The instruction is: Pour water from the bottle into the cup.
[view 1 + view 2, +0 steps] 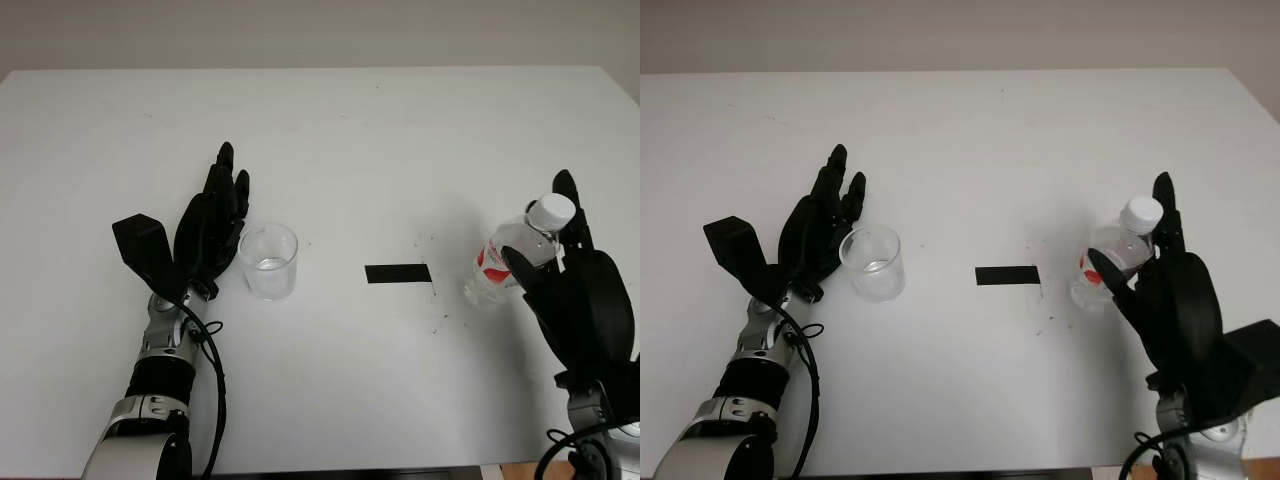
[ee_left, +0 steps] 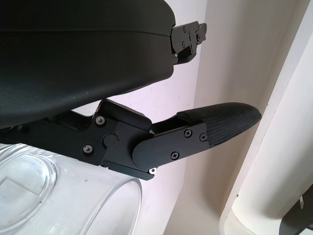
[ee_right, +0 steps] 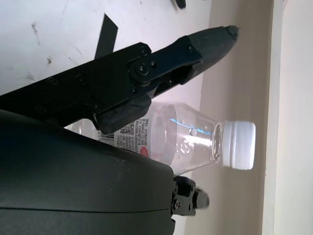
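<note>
Bottle upright at counter's right, cup left of centre.
Right robot hand (image 1: 575,300) cupped round bottle (image 1: 515,255), fingers spread and grip uncertain; left robot hand (image 1: 212,225) open, just beside cup (image 1: 268,262).

White table (image 1: 330,130) spanning the scene, short black tape strip (image 1: 398,273) lying flat just past centre toward four o'clock, small dark specks (image 1: 437,318) scattered at the strip's five o'clock

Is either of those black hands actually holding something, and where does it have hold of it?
The right hand is around the body of the water bottle, at its label, though a firm grip cannot be told. The left hand is open beside the cup.
</note>
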